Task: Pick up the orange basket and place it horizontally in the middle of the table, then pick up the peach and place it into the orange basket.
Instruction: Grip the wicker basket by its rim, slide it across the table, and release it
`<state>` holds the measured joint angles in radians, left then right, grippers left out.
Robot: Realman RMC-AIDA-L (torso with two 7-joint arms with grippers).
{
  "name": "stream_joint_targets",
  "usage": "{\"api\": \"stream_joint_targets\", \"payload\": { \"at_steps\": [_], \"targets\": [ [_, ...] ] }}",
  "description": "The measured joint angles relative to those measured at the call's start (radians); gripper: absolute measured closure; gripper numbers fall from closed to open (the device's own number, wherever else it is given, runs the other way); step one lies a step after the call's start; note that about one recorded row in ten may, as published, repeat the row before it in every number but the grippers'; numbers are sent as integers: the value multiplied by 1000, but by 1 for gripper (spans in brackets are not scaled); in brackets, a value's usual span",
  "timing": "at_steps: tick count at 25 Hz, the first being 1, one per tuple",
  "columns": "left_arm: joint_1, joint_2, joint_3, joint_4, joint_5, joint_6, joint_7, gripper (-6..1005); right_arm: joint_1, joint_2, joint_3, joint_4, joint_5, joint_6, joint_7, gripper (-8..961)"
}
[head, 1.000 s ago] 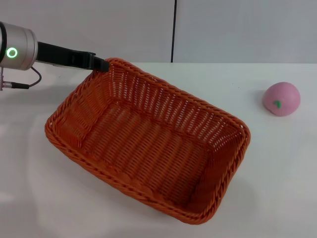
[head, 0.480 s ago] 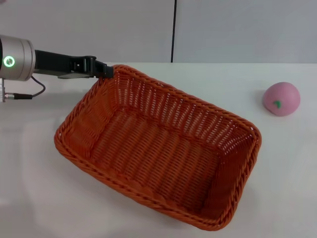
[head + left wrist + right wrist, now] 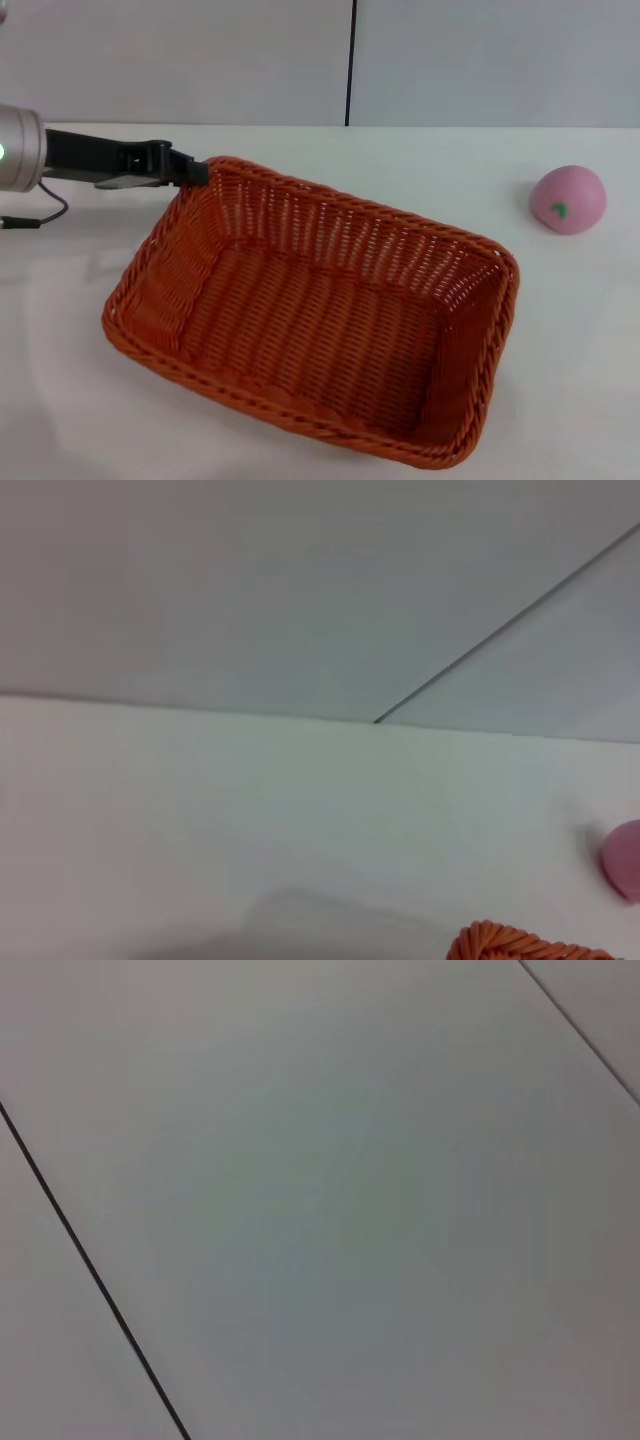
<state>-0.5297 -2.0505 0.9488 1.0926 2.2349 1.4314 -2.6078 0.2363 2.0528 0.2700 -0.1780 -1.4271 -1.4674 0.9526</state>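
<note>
Left claw (image 3: 192, 172) on orange basket (image 3: 320, 310) corner

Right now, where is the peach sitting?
In the head view the peach sits on the table at the robot's far right, apart from the orange basket, beyond its right end.

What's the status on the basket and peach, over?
Left claw shut on the basket at its far-left rim corner. Right claw out of sight. Peach on the table, right of the basket, outside it. Nothing between them.
</note>
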Motion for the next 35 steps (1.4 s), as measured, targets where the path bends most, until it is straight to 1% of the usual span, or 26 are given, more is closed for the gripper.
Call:
{"api": "stream_joint_targets", "payload": {
  "at_steps": [4, 9, 15, 18, 19, 25, 35],
  "targets": [
    [24, 8, -7, 18, 5, 23, -31, 829, 5, 0, -1, 0, -1, 0, 0, 269],
    [55, 8, -16, 51, 5, 33, -50, 830, 12, 0, -5, 3, -3, 3, 6, 268],
    [94, -2, -46, 65, 6, 44, -54, 831, 24, -1, -20, 3, -4, 13, 11, 268],
    [94, -2, -46, 65, 6, 44, -54, 832, 29, -5, -26, 4, -4, 20, 13, 268],
    [113, -7, -51, 68, 0, 46, -57, 832, 32, -6, -30, 7, -4, 22, 15, 268],
    [133, -15, -44, 74, -14, 40, -63, 832, 49, -10, -59, 9, -4, 24, 25, 268],
    [153, -16, -40, 68, -42, 35, -60, 831, 58, -11, -72, 11, -4, 37, 27, 268]
  ]
}}
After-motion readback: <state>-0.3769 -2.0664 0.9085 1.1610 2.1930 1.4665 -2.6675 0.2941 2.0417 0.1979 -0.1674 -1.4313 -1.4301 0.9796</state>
